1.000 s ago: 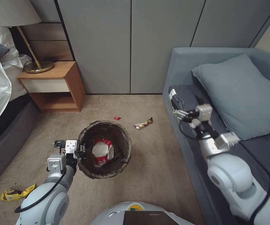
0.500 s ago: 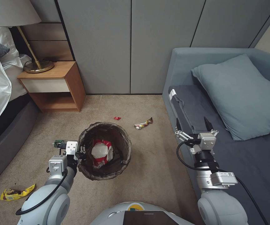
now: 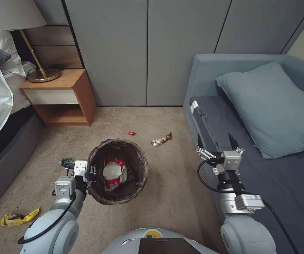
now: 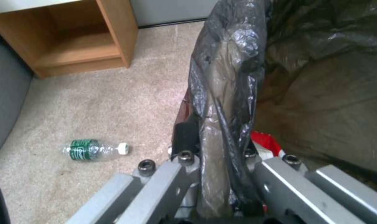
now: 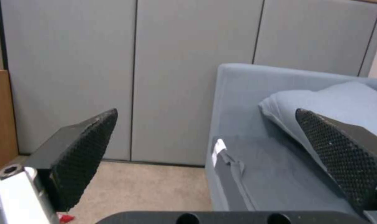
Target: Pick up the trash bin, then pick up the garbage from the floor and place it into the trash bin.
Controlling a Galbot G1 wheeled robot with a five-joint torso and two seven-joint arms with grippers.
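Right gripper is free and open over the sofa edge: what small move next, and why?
Probably swing the right gripper left and down toward the foil wrapper on the carpet. It is open and holds nothing, that wrapper is the litter nearest to it, and the left gripper is clamped on the trash bin rim beside it.

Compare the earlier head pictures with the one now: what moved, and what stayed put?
The right gripper, open and empty, drew back from over the grey sofa toward the robot. The left gripper stays clamped on the rim of the round bag-lined trash bin; the floor litter is unmoved.
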